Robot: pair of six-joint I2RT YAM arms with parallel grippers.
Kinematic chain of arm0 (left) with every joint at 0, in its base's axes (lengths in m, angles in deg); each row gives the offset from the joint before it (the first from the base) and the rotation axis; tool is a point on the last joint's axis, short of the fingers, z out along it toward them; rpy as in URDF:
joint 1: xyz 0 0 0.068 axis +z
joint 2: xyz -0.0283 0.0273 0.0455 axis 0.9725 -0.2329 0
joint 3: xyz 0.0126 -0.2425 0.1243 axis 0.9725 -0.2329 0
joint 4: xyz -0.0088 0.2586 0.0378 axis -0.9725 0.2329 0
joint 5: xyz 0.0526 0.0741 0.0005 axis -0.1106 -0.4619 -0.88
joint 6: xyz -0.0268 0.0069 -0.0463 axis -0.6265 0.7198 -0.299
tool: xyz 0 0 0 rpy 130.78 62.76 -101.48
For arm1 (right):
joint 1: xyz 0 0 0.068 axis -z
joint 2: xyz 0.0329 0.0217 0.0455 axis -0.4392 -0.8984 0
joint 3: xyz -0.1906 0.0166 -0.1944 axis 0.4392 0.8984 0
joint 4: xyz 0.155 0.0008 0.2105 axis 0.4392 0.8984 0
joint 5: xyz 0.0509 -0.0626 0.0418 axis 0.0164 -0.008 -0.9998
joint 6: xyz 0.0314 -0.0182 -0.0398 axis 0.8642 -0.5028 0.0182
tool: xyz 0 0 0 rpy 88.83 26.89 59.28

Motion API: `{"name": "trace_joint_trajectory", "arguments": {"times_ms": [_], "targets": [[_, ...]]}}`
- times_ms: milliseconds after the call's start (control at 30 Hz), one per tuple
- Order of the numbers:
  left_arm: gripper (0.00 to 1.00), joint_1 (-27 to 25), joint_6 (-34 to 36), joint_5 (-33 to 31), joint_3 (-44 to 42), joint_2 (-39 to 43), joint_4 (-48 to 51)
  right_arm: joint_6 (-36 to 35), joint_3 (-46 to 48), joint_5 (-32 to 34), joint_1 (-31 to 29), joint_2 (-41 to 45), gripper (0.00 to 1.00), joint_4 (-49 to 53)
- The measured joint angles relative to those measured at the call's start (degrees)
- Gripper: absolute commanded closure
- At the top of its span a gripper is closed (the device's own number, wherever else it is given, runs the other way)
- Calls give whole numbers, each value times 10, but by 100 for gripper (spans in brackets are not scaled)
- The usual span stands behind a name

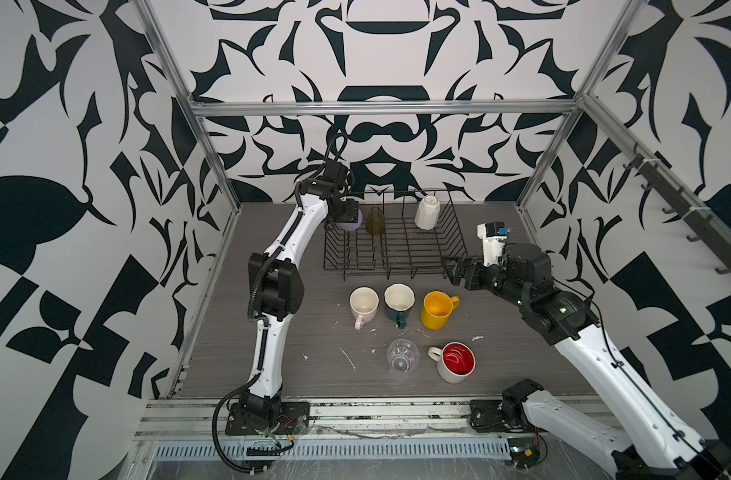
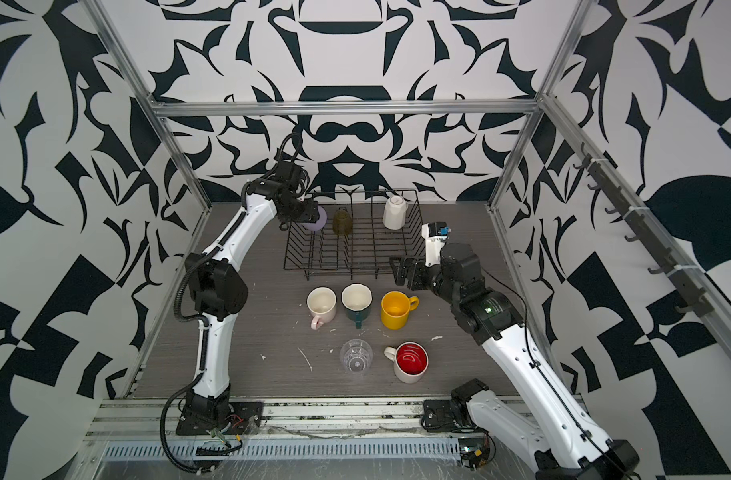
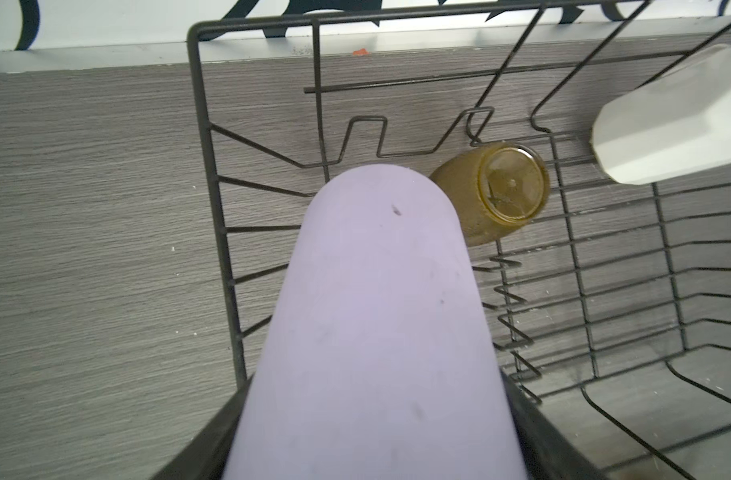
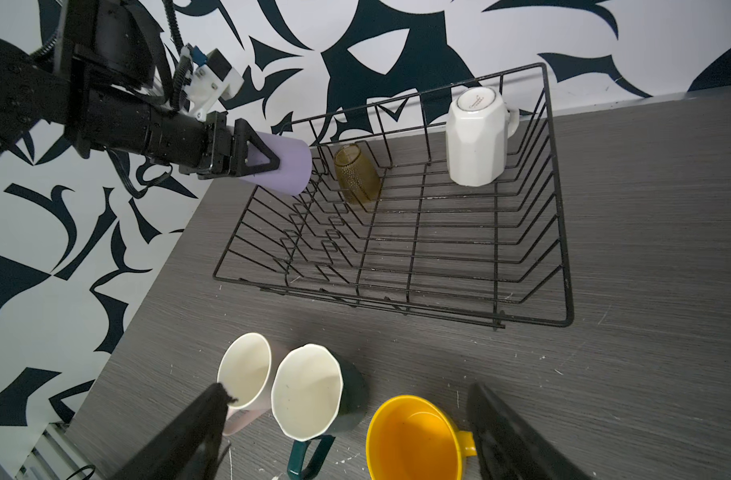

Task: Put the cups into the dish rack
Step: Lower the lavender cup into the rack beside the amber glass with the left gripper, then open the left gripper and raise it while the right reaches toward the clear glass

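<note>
while the left gripper (image 4: 272, 162) clamps the lilac tumbler (image 4: 295, 166) sideways above the dish rack (image 4: 417, 224), the right gripper (image 1: 450, 271) hangs open, empty.

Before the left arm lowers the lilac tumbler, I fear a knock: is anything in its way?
Nothing visible under the lilac tumbler, which hides part of that corner; the upturned olive glass stands close beside it in the dish rack.

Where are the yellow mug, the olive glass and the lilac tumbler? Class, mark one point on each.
yellow mug (image 1: 437, 311), in a top view, its inside
olive glass (image 3: 510, 185), left wrist view, its base
lilac tumbler (image 4: 294, 166), right wrist view, its side wall
</note>
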Motion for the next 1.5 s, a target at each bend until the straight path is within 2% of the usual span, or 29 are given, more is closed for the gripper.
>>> {"name": "trace_joint_trajectory", "arguments": {"times_ms": [400,500,633,733,867,933,1067,1300,1500], "targets": [[100,-2,-2,-10,26,-54,-8,0,10,-3,0,0,9,0],[85,-3,-2,-14,27,-66,-10,1,12,-3,0,0,9,-1],[50,-4,-3,-16,27,-76,-12,3,18,-6,0,0,9,-1],[31,-4,-4,-17,27,-78,-14,3,19,-7,0,-1,9,-1],[17,-4,-5,-21,27,-78,-20,3,19,-9,0,-1,9,-1],[16,-4,-5,-27,27,-78,-28,3,19,-9,0,-1,9,-1],[1,-4,-6,-30,26,-78,-47,3,19,-9,0,-2,9,-2],[1,-4,-10,-31,10,-72,-59,3,19,-13,0,-16,12,-4],[1,-4,-12,-32,-77,-1,-88,-10,15,-23,0,-40,18,15]]}}
